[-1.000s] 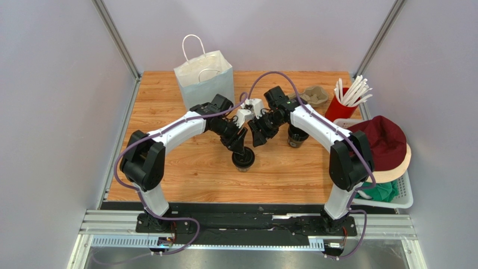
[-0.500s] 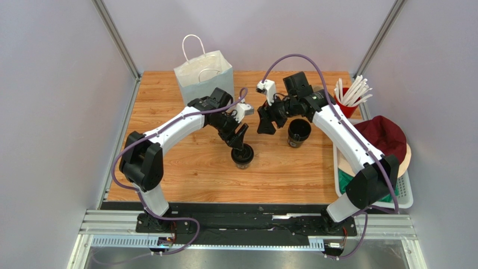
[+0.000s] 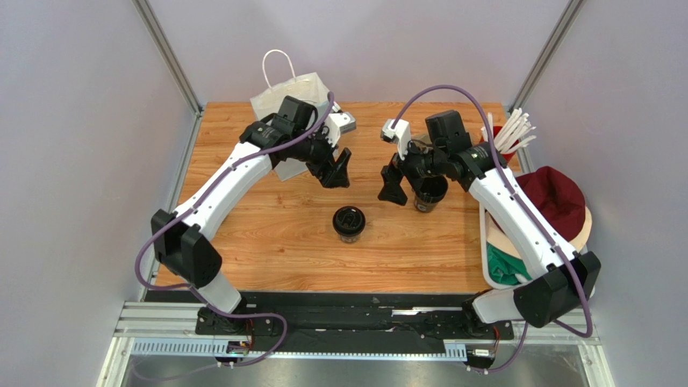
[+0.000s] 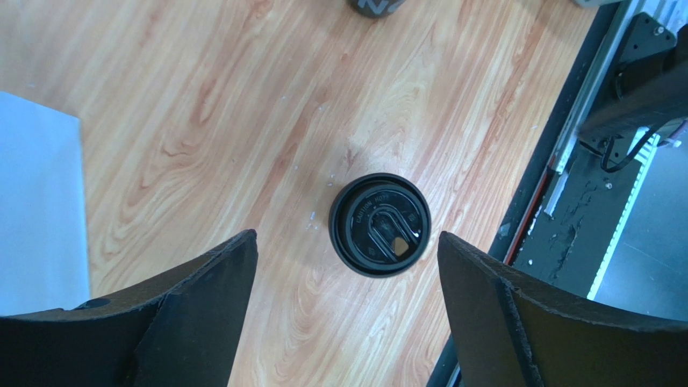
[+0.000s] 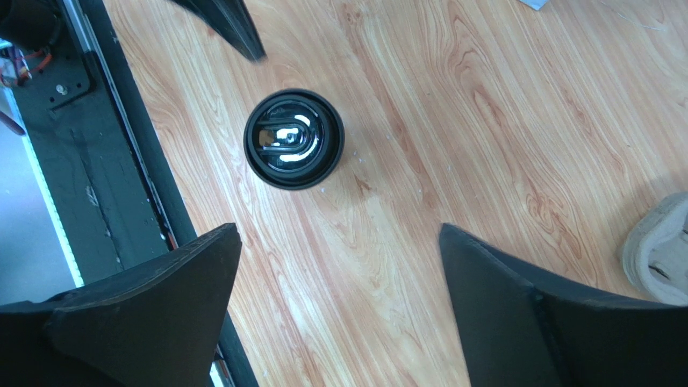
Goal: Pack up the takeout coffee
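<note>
1. The takeout coffee [image 3: 349,223], a black cup with a black sip lid on it, is standing upright on the wooden table [image 3: 266,242], near the middle and toward the near edge, with nothing touching it.
2. The left gripper [image 4: 346,236] is hovering above the table with its fingers spread wide and holding nothing. Its wrist camera is looking down at a slant, and the cup's lid is showing between the two fingers, well below them.
3. The right gripper [image 5: 339,230] is also hanging in the air with its fingers wide apart and gripping nothing. In its wrist view the lidded cup is sitting beyond the fingertips, toward the upper left.
4. From overhead, the left gripper is sitting just in front of the white paper bag [image 3: 270,101], which is standing upright at the far left of the table. The right gripper is hanging just beside an open black cup [image 3: 430,192], right of centre.
5. A red cup of white straws [image 3: 505,139] is standing at the far right corner, the brown pulp carrier [image 5: 658,250] is peeking in at the right wrist view's edge, and a maroon cap [image 3: 557,197] is lying off the table's right side.
</note>
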Controlling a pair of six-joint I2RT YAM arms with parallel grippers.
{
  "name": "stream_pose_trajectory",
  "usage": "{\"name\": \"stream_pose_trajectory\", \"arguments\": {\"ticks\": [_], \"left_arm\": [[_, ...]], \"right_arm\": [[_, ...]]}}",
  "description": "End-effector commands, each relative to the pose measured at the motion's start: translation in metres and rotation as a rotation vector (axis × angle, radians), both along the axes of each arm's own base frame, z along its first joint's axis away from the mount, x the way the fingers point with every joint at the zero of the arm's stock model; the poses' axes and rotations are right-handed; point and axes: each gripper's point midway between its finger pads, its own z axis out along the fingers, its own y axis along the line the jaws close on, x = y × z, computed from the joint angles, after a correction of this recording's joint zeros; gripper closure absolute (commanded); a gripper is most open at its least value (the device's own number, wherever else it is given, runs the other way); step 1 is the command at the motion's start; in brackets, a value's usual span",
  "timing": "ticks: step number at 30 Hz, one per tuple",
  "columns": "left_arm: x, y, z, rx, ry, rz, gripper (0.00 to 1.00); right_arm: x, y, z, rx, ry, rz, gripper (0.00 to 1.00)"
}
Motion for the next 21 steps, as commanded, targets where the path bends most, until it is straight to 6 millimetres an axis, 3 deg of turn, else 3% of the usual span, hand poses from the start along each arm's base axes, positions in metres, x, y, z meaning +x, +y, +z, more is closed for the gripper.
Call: {"name": "stream_pose_trajectory", "arguments": {"ticks": [1,8,12,13,18,19,20,21], "left_arm": [[-0.004,0.018,0.052,-0.044,-0.142,0.031,0.03],[-0.003,0.069,0.091,-0.03,-0.277,0.181,0.02],[-0.002,0.116,0.108,-0.045,-0.315,0.3,0.01],[-0.01,0.125,0.112,-0.042,-0.327,0.314,0.01],[-0.025,0.165,0.105,0.009,-0.375,0.419,0.01],[-0.034,0.169,0.112,0.001,-0.42,0.425,0.01],[-0.037,0.173,0.1,0.012,-0.41,0.436,0.01],[-0.038,0.175,0.103,0.002,-0.443,0.445,0.01]], "right_arm": [[0.01,-0.006,0.015,0.027,-0.135,-0.04,0.01],[0.019,-0.016,0.011,0.023,-0.189,-0.124,0.01],[0.014,-0.018,0.012,0.033,-0.234,-0.104,0.01],[0.013,-0.018,0.012,0.034,-0.239,-0.102,0.01],[0.006,-0.018,0.016,0.048,-0.263,-0.077,0.01],[0.005,-0.018,0.015,0.05,-0.263,-0.071,0.01],[0.003,-0.017,0.016,0.052,-0.27,-0.064,0.01],[0.002,-0.017,0.016,0.051,-0.278,-0.055,0.01]]}}
